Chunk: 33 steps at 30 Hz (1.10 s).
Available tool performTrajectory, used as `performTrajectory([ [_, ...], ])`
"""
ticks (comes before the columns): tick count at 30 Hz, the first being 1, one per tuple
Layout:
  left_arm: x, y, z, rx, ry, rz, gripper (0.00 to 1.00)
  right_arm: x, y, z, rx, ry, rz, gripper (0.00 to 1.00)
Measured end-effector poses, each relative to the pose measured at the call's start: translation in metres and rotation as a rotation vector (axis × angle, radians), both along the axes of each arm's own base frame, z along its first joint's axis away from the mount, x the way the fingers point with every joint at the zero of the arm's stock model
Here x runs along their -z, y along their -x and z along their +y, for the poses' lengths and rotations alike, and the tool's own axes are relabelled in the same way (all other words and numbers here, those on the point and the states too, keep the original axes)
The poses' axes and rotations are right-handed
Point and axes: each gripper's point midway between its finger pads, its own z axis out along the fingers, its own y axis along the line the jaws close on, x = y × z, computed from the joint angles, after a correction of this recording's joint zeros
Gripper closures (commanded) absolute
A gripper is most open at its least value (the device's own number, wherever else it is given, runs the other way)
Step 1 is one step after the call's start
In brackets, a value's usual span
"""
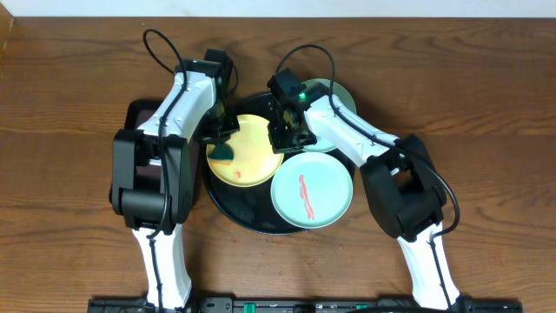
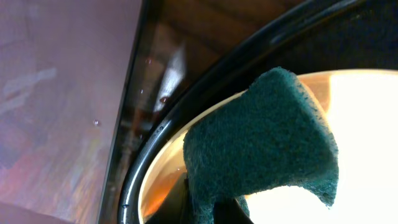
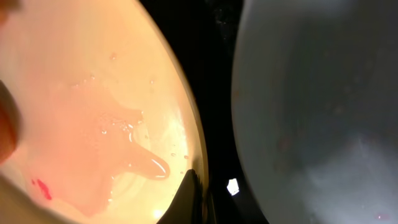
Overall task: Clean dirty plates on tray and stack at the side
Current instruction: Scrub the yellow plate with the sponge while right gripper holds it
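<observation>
The round black tray (image 1: pixel 245 214) sits in the middle of the wooden counter (image 1: pixel 486 104), and all three plates rest on it. The yellow plate (image 1: pixel 254 156) lies at the tray's left. The front blue plate (image 1: pixel 328 178) lies at the near right and has a thin red streak (image 1: pixel 307 196) across its middle. The back blue plate (image 1: pixel 340 94) lies at the far right, partly hidden under the right arm.

The left gripper (image 1: pixel 222 137) is clenched on a dark green sponge (image 1: pixel 224 153) over the left part of the yellow plate. In the left wrist view the sponge (image 2: pixel 261 143) is bent in the grip. It hangs above the plate's pale surface (image 2: pixel 367 118), just inside the tray's glossy rim (image 2: pixel 158 140).

The right gripper (image 1: pixel 288 132) is at the yellow plate's right edge. In the right wrist view one dark fingertip (image 3: pixel 189 193) lies against that rim. I cannot tell whether the gripper is closed on the plate. This view shows a wet pinkish film on the yellow plate (image 3: pixel 93 93) and a small red speck (image 3: pixel 42 188) near its lower edge. A strip of black tray (image 3: pixel 214 62) separates it from a blue plate (image 3: pixel 311 112).

A dark brown rectangular tray (image 1: pixel 136 117) lies just left of the round one, mostly under the left arm.
</observation>
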Motion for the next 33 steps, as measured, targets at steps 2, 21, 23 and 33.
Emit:
performTrajectory([
  [2,0.0,0.0,-0.001,0.001,0.004,-0.002,0.92,0.0,0.0,0.0,0.0,0.0,0.0,0.99],
  [21,0.006,0.055,-0.071,0.226,0.273,0.163,0.93,0.0,-0.001,-0.001,-0.006,0.006,-0.006,0.99],
  [23,0.006,0.06,-0.079,0.257,0.313,0.175,0.93,0.0,-0.001,-0.001,-0.006,0.006,-0.006,0.99],
  [33,0.014,0.039,-0.077,0.224,0.26,0.088,0.93,0.0,-0.001,-0.001,-0.005,0.007,-0.007,0.99],
])
